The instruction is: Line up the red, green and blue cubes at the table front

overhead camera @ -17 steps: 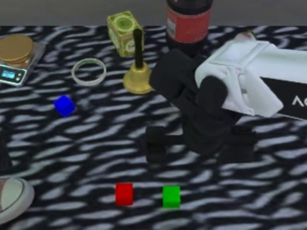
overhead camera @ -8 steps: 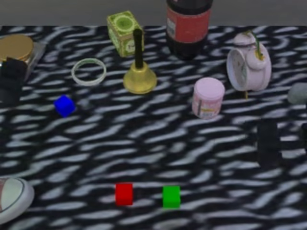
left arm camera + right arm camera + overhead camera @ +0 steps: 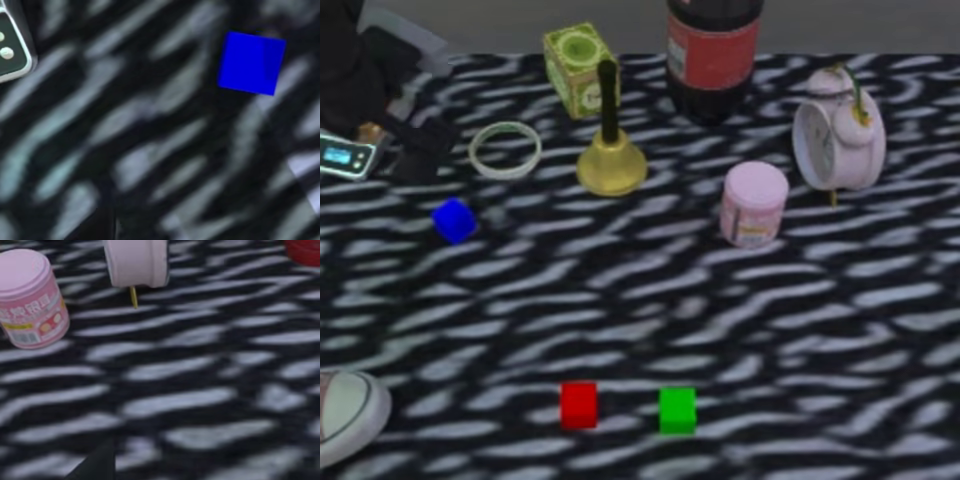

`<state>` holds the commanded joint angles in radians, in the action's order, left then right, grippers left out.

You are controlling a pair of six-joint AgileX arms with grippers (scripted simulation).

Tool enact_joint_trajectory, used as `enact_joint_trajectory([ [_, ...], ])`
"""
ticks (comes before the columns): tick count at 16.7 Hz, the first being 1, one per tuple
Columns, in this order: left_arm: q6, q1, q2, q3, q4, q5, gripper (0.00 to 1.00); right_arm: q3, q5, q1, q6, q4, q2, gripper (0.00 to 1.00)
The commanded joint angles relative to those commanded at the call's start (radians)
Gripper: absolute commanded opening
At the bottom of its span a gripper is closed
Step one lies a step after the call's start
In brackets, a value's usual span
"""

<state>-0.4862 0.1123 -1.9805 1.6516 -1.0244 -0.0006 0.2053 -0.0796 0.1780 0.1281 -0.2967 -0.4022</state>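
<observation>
Hovering left arm [image 3: 380,90] half cut off | blue cube [image 3: 453,220] unobstructed

Matt blue cube [image 3: 251,63] — brass-looking bell [image 3: 611,165] — matt striped table [image 3: 720,310].

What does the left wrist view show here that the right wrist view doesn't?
Only the left wrist view shows the blue cube and a corner of the digital scale. Only the right wrist view shows the pink jar, the base of the pink alarm clock and a sliver of a red object. Both show the zebra-striped table.
</observation>
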Motion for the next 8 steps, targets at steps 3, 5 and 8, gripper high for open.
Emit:
enact_joint_trajectory([
  [3, -0.052, 0.015, -0.212, 0.192, -0.103, 0.002, 1.00, -0.119, 0.037, -0.087, -0.071, 0.141, 0.218, 1.00],
  [5, -0.076, 0.022, -0.312, 0.283, -0.151, 0.004, 1.00, -0.169, 0.059, -0.130, -0.103, 0.220, 0.318, 1.00],
  [8, -0.096, 0.028, -0.386, 0.359, -0.188, 0.005, 1.00, -0.203, 0.078, -0.165, -0.126, 0.291, 0.396, 1.00],
])
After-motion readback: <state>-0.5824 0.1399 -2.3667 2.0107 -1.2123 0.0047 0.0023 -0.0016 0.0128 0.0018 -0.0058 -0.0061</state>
